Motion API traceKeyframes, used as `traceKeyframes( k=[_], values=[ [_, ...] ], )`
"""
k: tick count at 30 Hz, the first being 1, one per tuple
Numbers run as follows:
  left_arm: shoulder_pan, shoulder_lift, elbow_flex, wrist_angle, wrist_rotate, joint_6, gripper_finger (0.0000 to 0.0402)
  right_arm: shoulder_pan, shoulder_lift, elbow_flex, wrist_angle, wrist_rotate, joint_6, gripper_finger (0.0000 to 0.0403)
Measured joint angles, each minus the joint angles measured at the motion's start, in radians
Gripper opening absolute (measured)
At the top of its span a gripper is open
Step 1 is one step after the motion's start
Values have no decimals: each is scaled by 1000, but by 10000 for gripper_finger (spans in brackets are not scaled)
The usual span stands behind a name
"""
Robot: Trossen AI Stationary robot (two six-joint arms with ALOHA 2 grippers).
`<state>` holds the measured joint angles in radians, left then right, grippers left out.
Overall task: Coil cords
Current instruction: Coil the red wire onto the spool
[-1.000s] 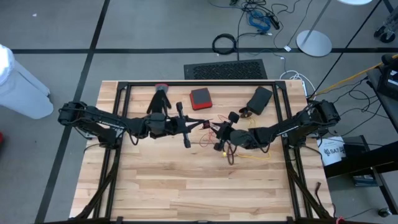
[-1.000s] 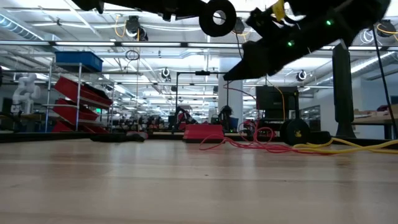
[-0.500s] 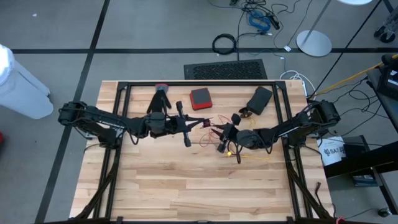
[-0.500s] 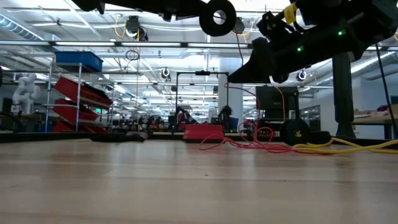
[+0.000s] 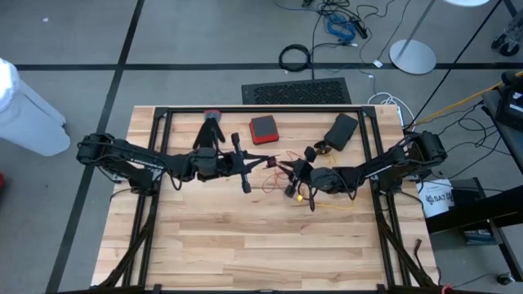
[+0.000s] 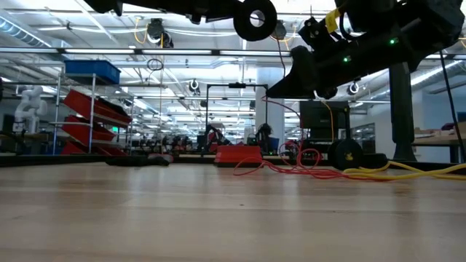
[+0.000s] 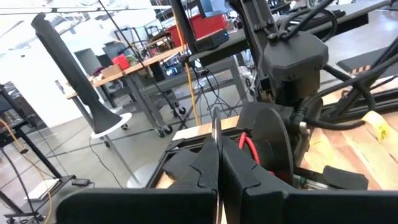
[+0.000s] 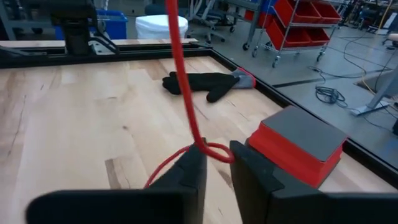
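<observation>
The left gripper (image 5: 245,167) hangs above the middle of the table (image 5: 245,245), its jaws pressed together on the rim of a small dark spool. The right gripper (image 5: 290,181) faces it from the right, just apart, also lifted off the wood; its fingers (image 8: 186,171) are nearly closed and pinch a red cord (image 8: 183,87) that runs up from between them, with a small loop at the tips. The rest of the red cord (image 6: 298,166) lies tangled on the table under and between the two grippers. A yellow cord (image 6: 408,172) trails from that tangle toward the right edge. Along the far edge sit a black glove (image 5: 209,131), a red box (image 5: 263,128) and a black box (image 5: 341,129), well clear of the grippers. The whole near half of the table is bare wood.
</observation>
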<state>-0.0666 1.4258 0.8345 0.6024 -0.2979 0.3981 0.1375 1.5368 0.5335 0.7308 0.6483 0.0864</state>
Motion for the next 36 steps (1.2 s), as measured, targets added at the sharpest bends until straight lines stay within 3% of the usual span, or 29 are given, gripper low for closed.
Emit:
traceKeyframes(
  k=[5, 18, 24, 30, 36],
  values=[
    [2, 0, 0, 24, -3, 0, 0, 0, 28, 0, 30, 0, -21, 5],
    [7, 1, 0, 26, -42, 0, 0, -27, 181, 10, 234, -26, -15, 1],
    [24, 1, 0, 27, -47, -1, 0, -27, 220, 117, 191, -75, -49, 0],
    [28, 1, 0, 15, -51, -8, 0, -34, 231, 256, 14, -79, -69, 0],
    [28, 20, 0, -10, -74, -1, 0, -39, 230, 320, -17, -79, -90, 0]
  ],
)
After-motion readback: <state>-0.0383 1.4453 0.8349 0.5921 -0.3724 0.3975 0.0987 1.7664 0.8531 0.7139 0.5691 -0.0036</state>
